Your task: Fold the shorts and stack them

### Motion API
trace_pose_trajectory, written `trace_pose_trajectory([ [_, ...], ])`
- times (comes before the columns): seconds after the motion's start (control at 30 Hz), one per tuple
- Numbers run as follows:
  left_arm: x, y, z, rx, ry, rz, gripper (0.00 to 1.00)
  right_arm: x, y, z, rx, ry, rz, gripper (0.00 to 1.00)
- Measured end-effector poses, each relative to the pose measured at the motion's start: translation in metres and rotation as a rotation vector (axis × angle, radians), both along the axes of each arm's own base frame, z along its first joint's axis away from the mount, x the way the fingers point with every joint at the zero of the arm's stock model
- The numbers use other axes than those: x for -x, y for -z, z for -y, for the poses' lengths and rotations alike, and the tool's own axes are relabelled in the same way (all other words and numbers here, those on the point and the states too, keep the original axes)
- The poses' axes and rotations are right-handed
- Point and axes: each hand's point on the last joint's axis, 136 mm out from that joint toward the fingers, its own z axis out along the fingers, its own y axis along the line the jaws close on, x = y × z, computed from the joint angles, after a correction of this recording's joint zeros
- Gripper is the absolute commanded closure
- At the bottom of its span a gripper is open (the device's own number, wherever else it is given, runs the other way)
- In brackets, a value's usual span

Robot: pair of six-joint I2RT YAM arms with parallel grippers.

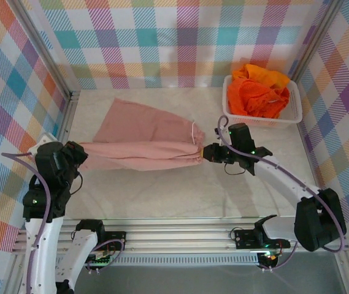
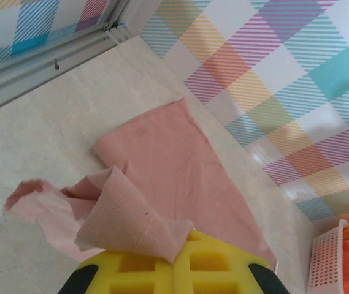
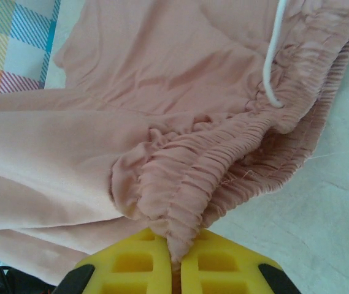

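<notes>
Left claw (image 1: 80, 159): I see it clamped on pink shorts (image 1: 143, 139), nine o'clock end.
Right claw (image 1: 207, 153): clamped on waistband (image 3: 217, 168), three o'clock end.

Dusty pink shorts (image 1: 143, 144) with white drawstring (image 3: 271, 55), bright orange shorts (image 1: 257, 92) in white lattice basket (image 1: 263, 121), pale cream marbled table (image 1: 162, 193), pastel plaid walls (image 1: 162, 37), yellow pads (image 3: 131, 269) on right claw (image 3: 175, 260).

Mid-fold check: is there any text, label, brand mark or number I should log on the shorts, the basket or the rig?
No readable text anywhere.
Dusty pink cloth shorts: no label, print or tag writing visible.
White plastic lattice basket: no writing.
Bright orange cloth shorts in it: no writing.
Small board at the left arm's base: any marking is too small to read.
</notes>
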Motion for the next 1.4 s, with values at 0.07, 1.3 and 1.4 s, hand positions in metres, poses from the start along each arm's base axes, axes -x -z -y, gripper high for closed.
trace_pose_trajectory([
  [0.07,-0.002,-0.016,0.001,-0.011,0.013,0.010,1.00,0.003,-0.004,0.000,0.000,0.012,-0.001,1.00],
  [1.3,-0.359,0.090,0.003,-0.112,0.038,-0.352,0.00,-0.197,-0.019,0.035,0.093,0.491,-0.115,0.12],
  [1.4,-0.340,0.063,0.010,-0.067,0.081,-0.305,0.00,-0.191,-0.050,0.019,0.018,0.432,-0.062,0.09],
])
